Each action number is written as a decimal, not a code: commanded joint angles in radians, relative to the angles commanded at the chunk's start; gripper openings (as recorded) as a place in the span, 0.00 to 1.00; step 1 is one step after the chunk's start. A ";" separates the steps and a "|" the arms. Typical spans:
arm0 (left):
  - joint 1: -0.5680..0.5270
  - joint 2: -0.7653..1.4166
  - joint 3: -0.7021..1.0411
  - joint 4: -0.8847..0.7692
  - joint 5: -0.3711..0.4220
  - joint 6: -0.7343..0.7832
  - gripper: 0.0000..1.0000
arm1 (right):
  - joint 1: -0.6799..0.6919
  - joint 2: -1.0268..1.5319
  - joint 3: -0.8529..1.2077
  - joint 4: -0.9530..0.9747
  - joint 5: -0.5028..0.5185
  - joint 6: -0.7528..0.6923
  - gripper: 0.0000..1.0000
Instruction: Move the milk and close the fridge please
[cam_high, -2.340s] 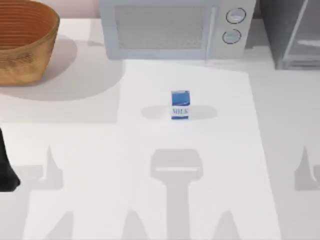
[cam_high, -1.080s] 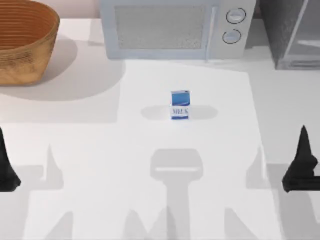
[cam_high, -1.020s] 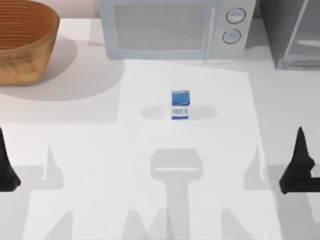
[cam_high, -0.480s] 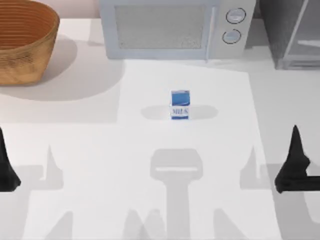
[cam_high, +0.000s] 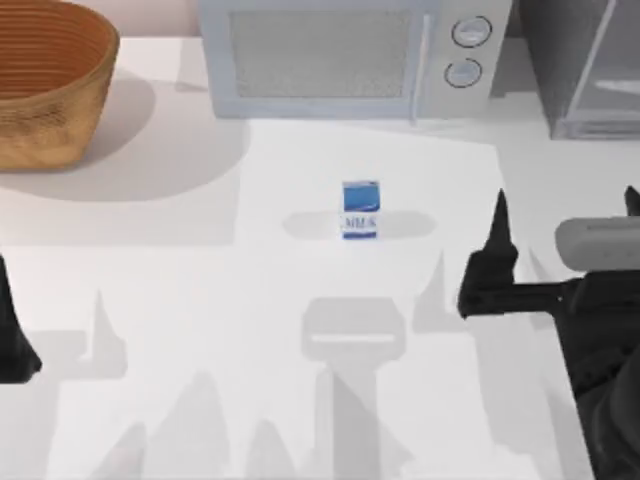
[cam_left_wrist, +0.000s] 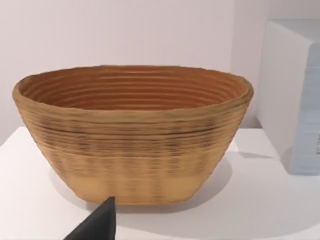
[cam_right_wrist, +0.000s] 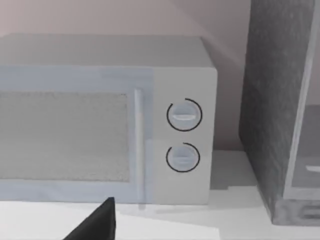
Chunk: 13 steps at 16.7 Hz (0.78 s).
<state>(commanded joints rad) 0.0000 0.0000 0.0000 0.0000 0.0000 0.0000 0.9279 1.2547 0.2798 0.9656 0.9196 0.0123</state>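
Blue-white milk (cam_high: 360, 209): upright, well left of right gripper (cam_high: 497, 262), finger state indiscernible. Risk: sideways approach topples carton. Left gripper (cam_high: 12, 335) parked.

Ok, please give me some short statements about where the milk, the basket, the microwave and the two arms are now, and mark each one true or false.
1. The milk stands upright on the table. True.
2. The right gripper is holding the milk. False: it is apart from the carton, to its right in the top view.
3. The basket is at the table's far left. True.
4. The microwave stands right of the fridge. False: it stands left of it.
5. The left gripper is beside the milk. False: it is at the left edge.
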 joint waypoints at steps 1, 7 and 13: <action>0.000 0.000 0.000 0.000 0.000 0.000 1.00 | -0.002 0.082 0.042 0.038 -0.002 -0.001 1.00; 0.000 0.000 0.000 0.000 0.000 0.000 1.00 | -0.023 0.597 0.311 0.270 -0.025 -0.004 1.00; 0.000 0.000 0.000 0.000 0.000 0.000 1.00 | -0.052 1.017 0.545 0.463 -0.065 0.000 1.00</action>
<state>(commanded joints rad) 0.0000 0.0000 0.0000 0.0000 0.0000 0.0000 0.8760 2.2719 0.8250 1.4291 0.8542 0.0119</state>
